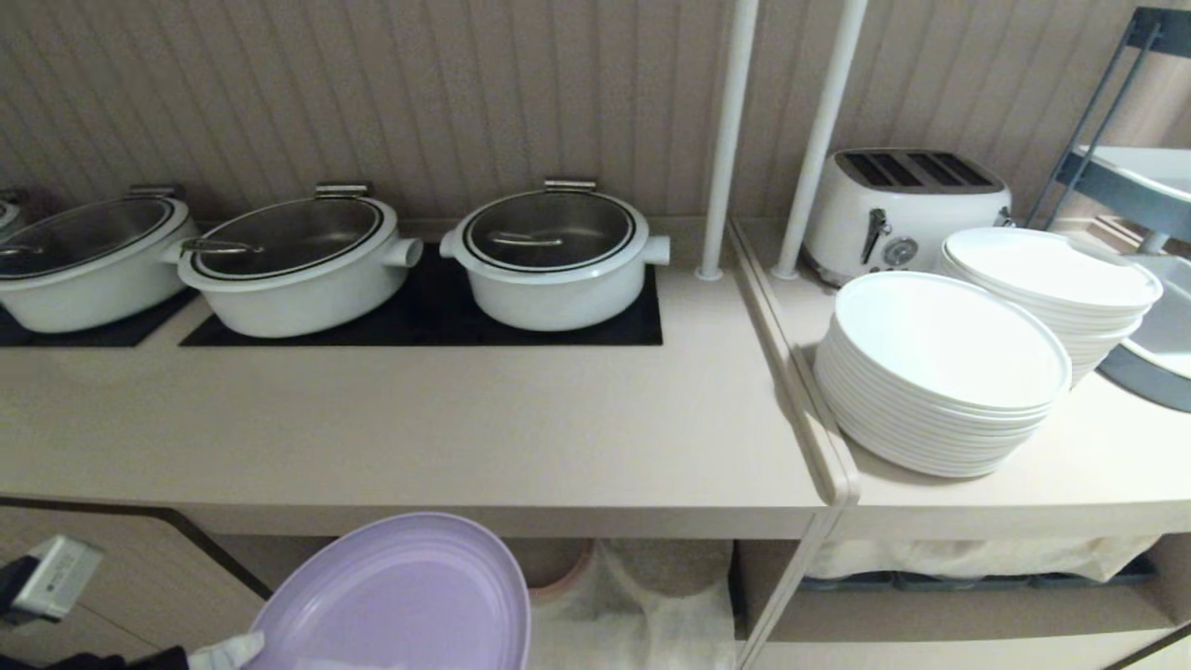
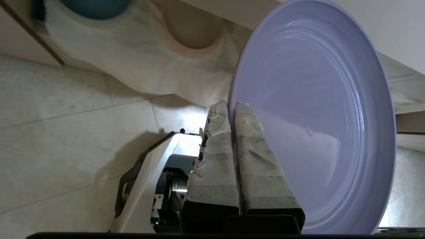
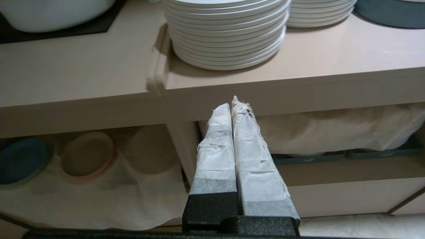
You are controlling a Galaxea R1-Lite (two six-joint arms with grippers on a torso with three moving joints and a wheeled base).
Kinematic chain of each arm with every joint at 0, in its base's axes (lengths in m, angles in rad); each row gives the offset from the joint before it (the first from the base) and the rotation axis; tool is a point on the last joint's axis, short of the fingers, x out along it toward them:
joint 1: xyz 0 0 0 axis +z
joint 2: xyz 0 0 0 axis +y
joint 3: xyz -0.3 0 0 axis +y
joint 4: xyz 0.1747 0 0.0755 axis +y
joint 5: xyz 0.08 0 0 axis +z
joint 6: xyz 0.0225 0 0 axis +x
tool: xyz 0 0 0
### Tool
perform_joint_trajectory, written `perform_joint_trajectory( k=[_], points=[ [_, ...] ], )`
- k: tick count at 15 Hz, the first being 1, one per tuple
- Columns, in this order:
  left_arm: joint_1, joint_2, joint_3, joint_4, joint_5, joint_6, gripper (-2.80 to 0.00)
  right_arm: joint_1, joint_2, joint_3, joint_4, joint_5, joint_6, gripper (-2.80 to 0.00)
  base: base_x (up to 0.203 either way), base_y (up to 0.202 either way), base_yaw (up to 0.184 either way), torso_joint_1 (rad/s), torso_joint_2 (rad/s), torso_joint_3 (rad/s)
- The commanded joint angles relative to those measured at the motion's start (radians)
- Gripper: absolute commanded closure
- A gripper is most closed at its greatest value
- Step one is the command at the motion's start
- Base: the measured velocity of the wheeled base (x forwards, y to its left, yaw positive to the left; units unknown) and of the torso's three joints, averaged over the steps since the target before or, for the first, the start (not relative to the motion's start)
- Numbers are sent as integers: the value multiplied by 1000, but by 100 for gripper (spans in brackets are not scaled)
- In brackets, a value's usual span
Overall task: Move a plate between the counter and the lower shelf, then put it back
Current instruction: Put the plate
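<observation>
Beige surface (image 1: 419, 428) carries three pots; the plate (image 1: 400, 596) hangs below its front edge. From the left wrist, left jaws (image 2: 231, 109) pinch only its rim, so it might slip. Right jaws (image 3: 232, 106) closed, empty.

Three white pots (image 1: 554, 256) with glass lids stand in a row on black hob panels (image 1: 423, 316) along the ribbed back wall. Two white poles (image 1: 730, 140) rise right of them. Further right, a white toaster (image 1: 907, 209) sits behind two stacks of large white plates (image 1: 940, 372), the nearer stack lower and closer to the front edge. Under them, blue-grey trays (image 3: 332, 156) lie beneath a white cloth (image 3: 332, 131).
</observation>
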Motion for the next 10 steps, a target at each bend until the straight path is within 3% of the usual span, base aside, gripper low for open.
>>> perform_joint_trajectory(
  k=[1, 3, 10],
  points=[
    [1, -1, 0, -1, -1, -3, 0, 0, 0, 0, -1, 0, 0, 0, 0, 193, 2, 2, 7, 2],
    [1, -1, -1, -3, -1, -3, 0, 0, 0, 0, -1, -1, 0, 0, 0, 118, 0, 1, 8, 0],
    [0, -5, -8, -3, 0, -2, 0, 0, 0, 0, -1, -1, 0, 0, 0, 0, 0, 0, 0, 0]
  ],
)
